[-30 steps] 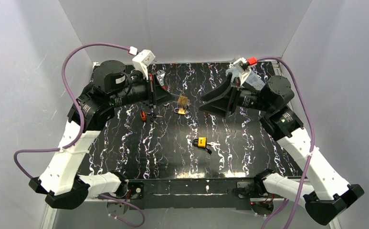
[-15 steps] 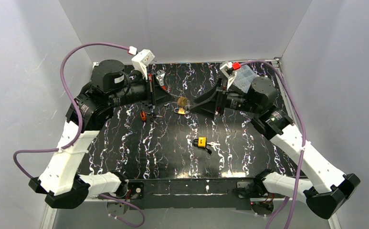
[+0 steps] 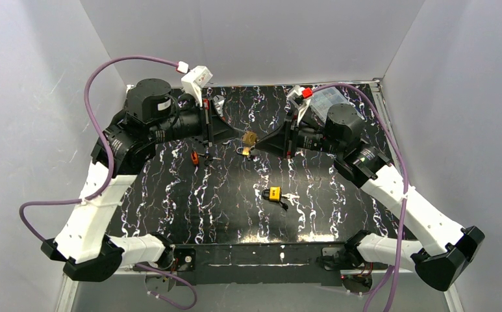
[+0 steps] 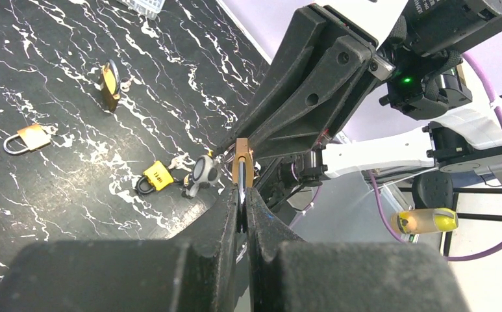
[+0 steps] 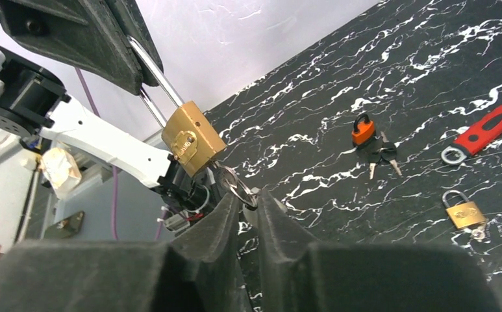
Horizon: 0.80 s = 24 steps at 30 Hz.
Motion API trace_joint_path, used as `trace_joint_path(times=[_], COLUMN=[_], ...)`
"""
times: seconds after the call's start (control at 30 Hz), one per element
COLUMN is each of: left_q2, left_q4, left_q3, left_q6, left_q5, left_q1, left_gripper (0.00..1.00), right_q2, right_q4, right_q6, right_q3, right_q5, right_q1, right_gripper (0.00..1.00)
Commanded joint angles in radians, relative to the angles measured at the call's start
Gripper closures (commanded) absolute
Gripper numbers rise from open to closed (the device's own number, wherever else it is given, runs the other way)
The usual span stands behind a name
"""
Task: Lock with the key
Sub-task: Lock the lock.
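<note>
Nearest the arm bases, a yellow padlock lies on the tabletop with keys beside it, well on the near side of the brass padlock that the task turns on. It plays no part now. A second brass padlock rests on the tabletop just below and beside the held one, and an orange padlock lies off to its left.

The held brass padlock hangs in the air between the two arms. The left end effector has its fingers pressed together on the shackle, so the body points away from it toward the right arm. The lock's long axis, from shackle to keyway, runs roughly along the line joining the two end effectors, tilted slightly downward on the right.

At the keyway end, the key and its ring stick out of the body's underside. The right end effector meets them head-on, fingers drawn in to a narrow slot and pinching the key; how firm that pinch is cannot be told. The right arm is therefore the one placed to act. In my judgement, the coming move is a twist about that shared axis while the left arm braces the lock.

Beyond the held padlock, a red-handled tool lies toward the far left.
</note>
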Motion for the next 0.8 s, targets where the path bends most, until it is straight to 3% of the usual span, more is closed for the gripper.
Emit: trace_joint_path(times=[0.0, 0.1, 0.63, 0.77], left_q2=[0.001, 0.003, 0.02, 0.023], left_q4=[0.008, 0.005, -0.088, -0.139], left_q3=[0.04, 0.043, 0.123, 0.077], left_q6=[-0.001, 0.0, 0.048, 0.052], left_q5=[0.034, 0.033, -0.022, -0.14], left_q1=[0.003, 0.003, 0.021, 0.021], left_gripper=[1.0, 1.0, 1.0, 1.0], right_q2=[-0.006, -0.006, -0.084, -0.055], right_q4=[0.017, 0.01, -0.129, -0.163], right_q6=[-0.012, -0.013, -0.077, -0.083], right_q3=[0.052, 0.054, -0.066, -0.06], right_q5=[0.016, 0.015, 0.223, 0.219], right_q1=[0.006, 0.006, 0.005, 0.016], right_gripper=[0.85, 0.99, 0.99, 0.99])
